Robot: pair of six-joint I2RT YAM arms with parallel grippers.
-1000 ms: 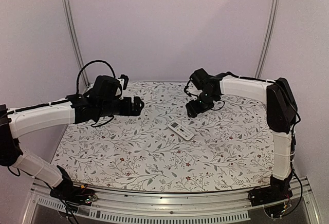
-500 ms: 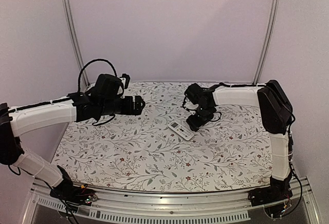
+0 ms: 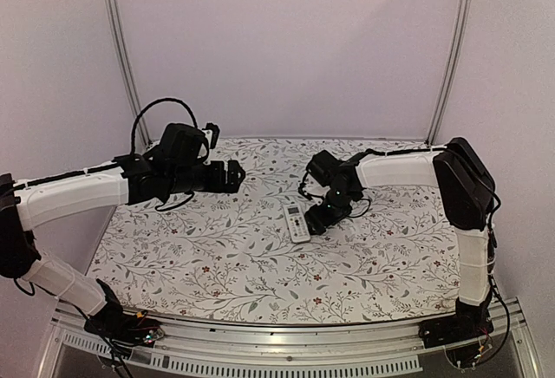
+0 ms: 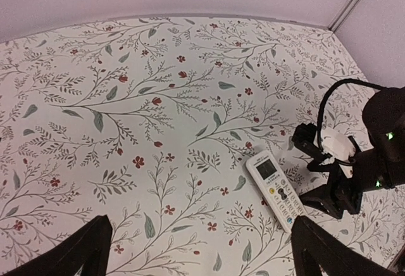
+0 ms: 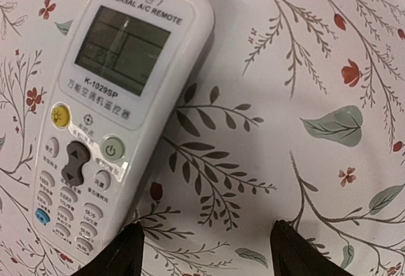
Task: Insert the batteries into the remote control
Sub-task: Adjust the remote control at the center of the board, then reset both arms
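Note:
The white remote control [image 3: 297, 222] lies face up on the floral table, its screen toward the far side. It also shows in the left wrist view [image 4: 276, 188] and in the right wrist view [image 5: 107, 118]. My right gripper [image 3: 316, 220] is low at the remote's right side, open and empty [image 5: 205, 258]; its left fingertip [image 5: 112, 256] sits against the remote's button end. My left gripper [image 3: 234, 174] hovers open and empty to the left, above the table [image 4: 199, 264]. No batteries are in view.
The floral tablecloth [image 3: 217, 257] covers the whole table. Metal posts [image 3: 121, 57] stand at the back corners against the pale walls. The right arm's cable [image 4: 332, 99] loops just right of the remote.
My right gripper came down and to the left to the remote's side. The remote swung from a slant to lie more lengthwise and shifted slightly left. My left arm has barely moved.

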